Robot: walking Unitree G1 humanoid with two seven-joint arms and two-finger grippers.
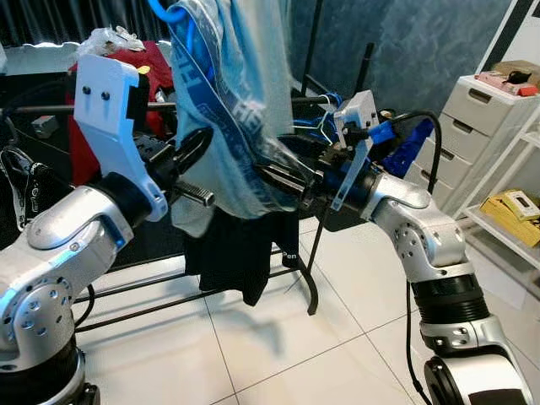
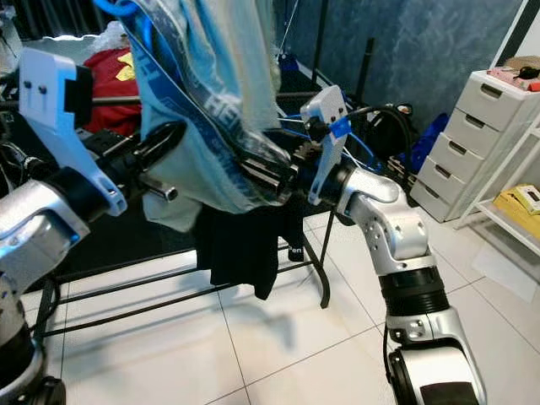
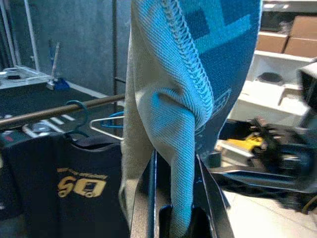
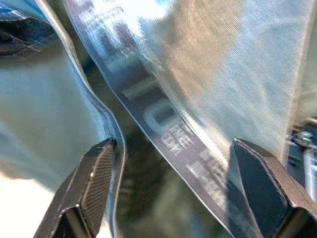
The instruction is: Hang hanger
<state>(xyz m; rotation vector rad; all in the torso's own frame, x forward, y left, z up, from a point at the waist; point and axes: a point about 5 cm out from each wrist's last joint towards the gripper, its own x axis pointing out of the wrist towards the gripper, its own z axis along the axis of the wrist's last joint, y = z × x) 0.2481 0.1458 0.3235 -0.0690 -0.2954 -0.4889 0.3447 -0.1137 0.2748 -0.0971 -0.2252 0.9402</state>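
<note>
The light blue garment (image 1: 232,101) hangs between the 2 arms, held up on a blue hanger (image 1: 166,12) whose hook curls just at the top edge of the head view. The left claw (image 1: 196,145) reaches in from the left and is clenched on a fold of that garment: in the left wrist view the bunched cloth (image 3: 181,148) runs straight down between its 2 black fingers (image 3: 148,198), pinched tight at their base. The right claw (image 4: 183,188) comes in from the opposite side at about the same height, and its fingers stand spread apart, with the garment's dark printed band (image 4: 163,124) passing diagonally across the gap between them; I cannot tell whether either pad actually touches the cloth. So the garment sits inside both claws, gripped by the left one and merely straddled by the right. Behind it stands a black clothes rack (image 1: 152,287) on the white tiled floor (image 1: 295,354), with a dark shirt (image 1: 240,249) hanging low beneath the blue fabric and something red (image 1: 84,143) further left. In the left wrist view the rack's rail (image 3: 54,110) carries other hangers and a black shirt with gold print (image 3: 79,186). A white drawer unit (image 1: 481,126) stands at the right wall.
</note>
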